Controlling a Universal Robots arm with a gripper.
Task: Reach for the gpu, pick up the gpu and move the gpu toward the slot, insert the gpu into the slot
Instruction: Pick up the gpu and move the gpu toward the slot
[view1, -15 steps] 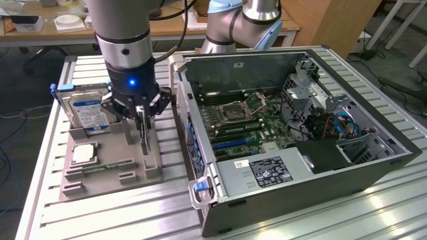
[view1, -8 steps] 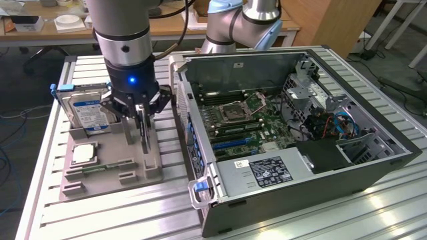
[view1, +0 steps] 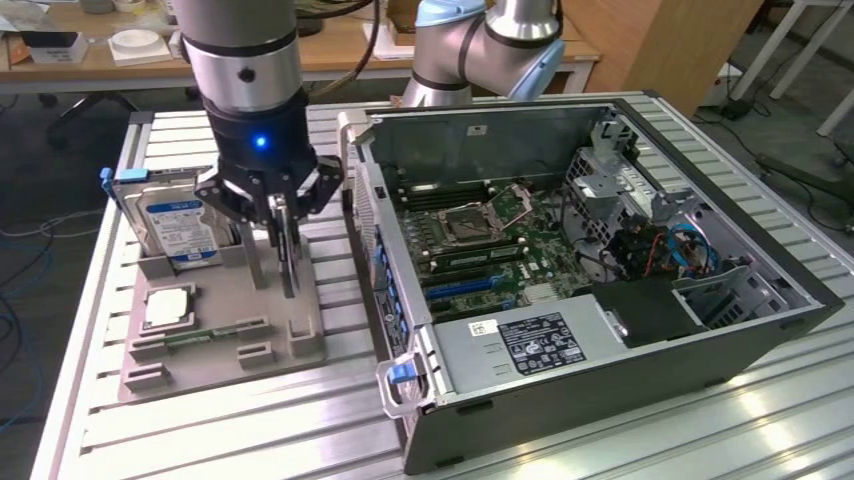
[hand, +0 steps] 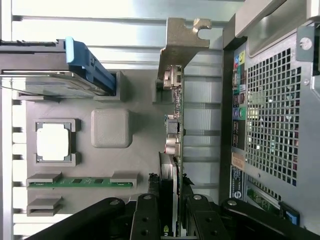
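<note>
Moving the gpu toward the slot looks like the step in hand. Gripper (view1: 276, 225) hangs over the grey tray (view1: 214, 330), its fingers (hand: 148, 215) pressed against both faces of the gpu (hand: 176, 125), apparently pinching it. The gpu hangs on edge above the tray, bracket end up, beside the case (view1: 747, 330). It has left its holder. The slot (view1: 457, 287) lies well apart, inside the case. Getting there calls for a straight lift and an upright card.

1. The hard drive (view1: 175, 228) carries a blue and white label; its print cannot be read.
2. The power supply (view1: 529, 342) has a black and white label, also not legible.
3. Stickers on the computer case (hand: 237, 172) show no readable words.
</note>
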